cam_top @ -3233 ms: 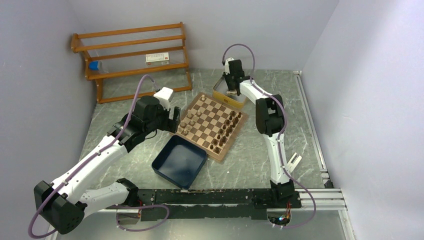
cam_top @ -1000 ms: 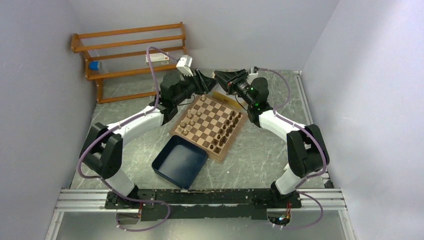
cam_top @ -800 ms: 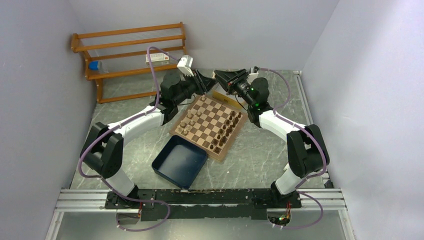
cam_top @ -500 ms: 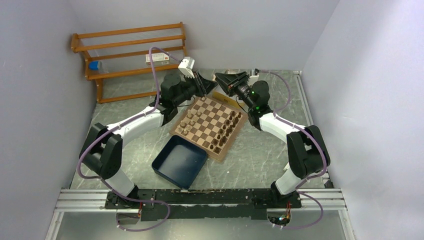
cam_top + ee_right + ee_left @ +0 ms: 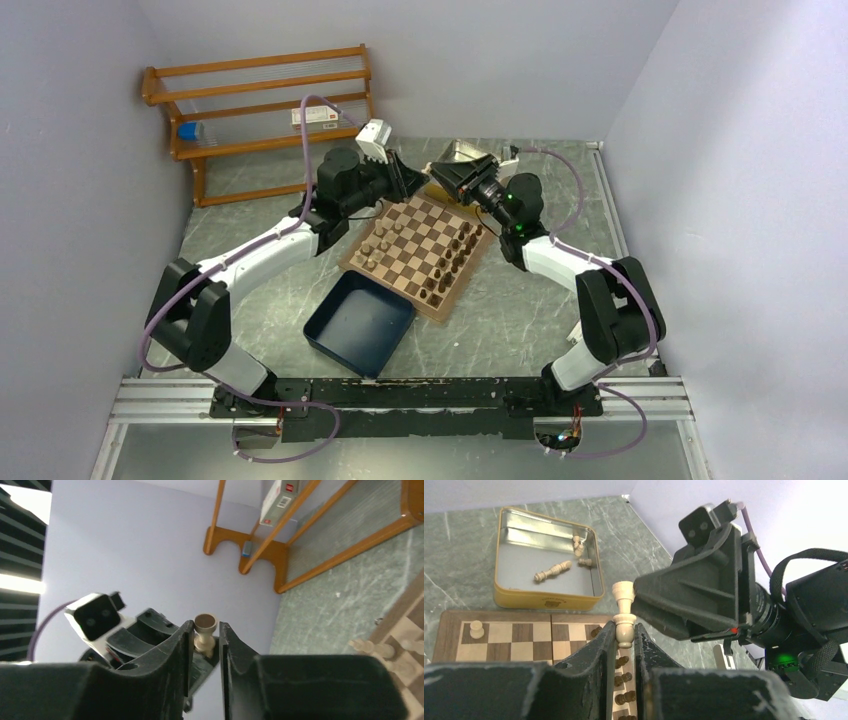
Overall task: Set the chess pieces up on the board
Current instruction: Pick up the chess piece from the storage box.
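A light tan chess piece (image 5: 624,611) lies level in my left gripper (image 5: 625,628), which is shut on its head end above the far corner of the board (image 5: 418,262). My right gripper (image 5: 206,624) faces the left one tip to tip. The piece's flat base (image 5: 205,622) sits between its narrowly parted fingers with a thin gap on each side. In the top view the left gripper (image 5: 413,181) and right gripper (image 5: 438,173) meet over the board's far edge. Dark pieces (image 5: 452,258) line the board's right side and light pieces (image 5: 379,243) its left.
A shiny metal tin (image 5: 544,600) behind the board holds several light pieces (image 5: 554,571). A navy blue tray (image 5: 340,346) lies in front of the board. A wooden rack (image 5: 265,110) stands at the back left against the wall.
The left gripper has shut on the light piece that the right gripper held out. The right fingers have eased slightly. Both wrists have shifted a little toward the near side.
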Motion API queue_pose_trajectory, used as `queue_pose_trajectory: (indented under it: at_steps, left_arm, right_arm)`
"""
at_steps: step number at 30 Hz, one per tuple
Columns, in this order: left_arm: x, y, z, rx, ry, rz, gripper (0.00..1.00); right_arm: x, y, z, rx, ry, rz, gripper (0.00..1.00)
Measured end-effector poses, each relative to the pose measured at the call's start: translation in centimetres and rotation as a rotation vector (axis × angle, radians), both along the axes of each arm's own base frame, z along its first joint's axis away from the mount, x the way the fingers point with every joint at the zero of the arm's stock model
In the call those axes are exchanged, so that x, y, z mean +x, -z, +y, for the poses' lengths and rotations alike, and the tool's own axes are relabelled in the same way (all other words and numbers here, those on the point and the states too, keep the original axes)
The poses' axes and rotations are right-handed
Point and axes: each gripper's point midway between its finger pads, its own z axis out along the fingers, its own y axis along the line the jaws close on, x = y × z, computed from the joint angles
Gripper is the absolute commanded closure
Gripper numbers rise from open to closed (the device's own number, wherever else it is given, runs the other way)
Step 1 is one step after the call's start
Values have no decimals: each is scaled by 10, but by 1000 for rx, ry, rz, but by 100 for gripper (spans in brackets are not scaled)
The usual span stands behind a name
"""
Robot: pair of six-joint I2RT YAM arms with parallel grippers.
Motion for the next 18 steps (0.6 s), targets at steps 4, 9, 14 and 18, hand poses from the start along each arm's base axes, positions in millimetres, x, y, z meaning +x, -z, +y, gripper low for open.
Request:
queue_pose_trajectory:
  at_steps: [4,9,14,18]
  left_arm:
    - [-1,-7,8,9,-11,-13,95]
    - [-4,-16,17,14,-8,-25,95]
    - [-10,-19,20,63,30,-5,95]
    - [-19,-13,25,131,71,37,95]
  right_arm:
    - [-6,13,-2,-73,-20,-15,65]
    - [-13,29,-3,-201,-41,-50,55]
    - [-20,47,-6,-398,-65,-162,48]
    - [-26,55,-8,-597,-110,-364,44]
